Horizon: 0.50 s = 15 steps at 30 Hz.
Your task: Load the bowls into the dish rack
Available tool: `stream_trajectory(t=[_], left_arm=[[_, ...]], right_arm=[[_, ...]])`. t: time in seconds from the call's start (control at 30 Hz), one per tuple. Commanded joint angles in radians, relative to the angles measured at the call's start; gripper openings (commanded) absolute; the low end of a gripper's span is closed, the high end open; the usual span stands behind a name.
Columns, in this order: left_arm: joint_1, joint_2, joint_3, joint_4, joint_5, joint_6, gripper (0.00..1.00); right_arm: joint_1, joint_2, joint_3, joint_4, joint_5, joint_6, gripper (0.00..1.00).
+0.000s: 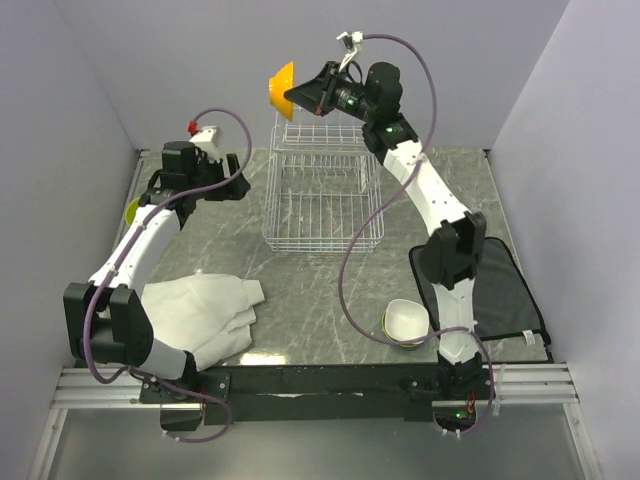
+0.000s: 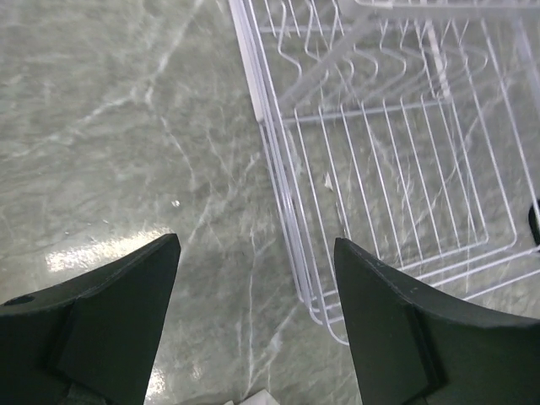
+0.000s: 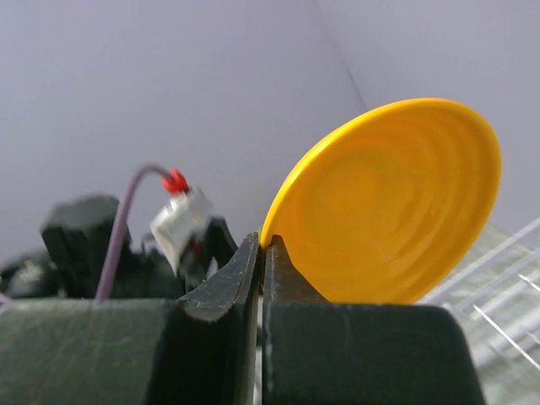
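Only overhead shows the white bowl [image 1: 406, 318]; right tool [image 3: 261, 246] pinches the orange bowl [image 3: 392, 202], left tool [image 2: 253, 253] gapes.

The left arm [image 1: 135, 250] and right arm [image 1: 430, 195] have white shells, black joints, looping purple cables [image 1: 346, 265] and dark wedge-shaped fingers [image 2: 101, 329].

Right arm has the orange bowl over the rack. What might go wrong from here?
The right gripper pinches the orange bowl only by its rim, so it may slip. The bowl hangs high over the far end of the dish rack; dropped there, it could bounce out. The left gripper hovers open beside the rack, possibly in the way.
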Motion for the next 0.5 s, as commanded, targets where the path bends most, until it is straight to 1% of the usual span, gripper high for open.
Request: stream_trajectory(t=[0.0, 0.1, 0.2, 0.47], left_arm=[[-0.021, 0.006, 0.071, -0.044, -0.033, 0.08, 0.8], [-0.021, 0.004, 0.074, -0.066, -0.056, 0.1, 0.8], [-0.021, 0.001, 0.077, -0.083, -0.067, 0.121, 0.8], [-0.021, 0.009, 0.042, -0.04, -0.073, 0.118, 0.8]], right_arm=[[-0.019, 0.109, 0.12, 0.325, -0.027, 0.305, 0.0], [-0.019, 0.157, 0.156, 0.339, 0.038, 0.317, 0.0], [-0.021, 0.188, 0.18, 0.322, 0.066, 0.317, 0.0], [-0.03, 0.206, 0.189, 0.232, 0.097, 0.225, 0.0]])
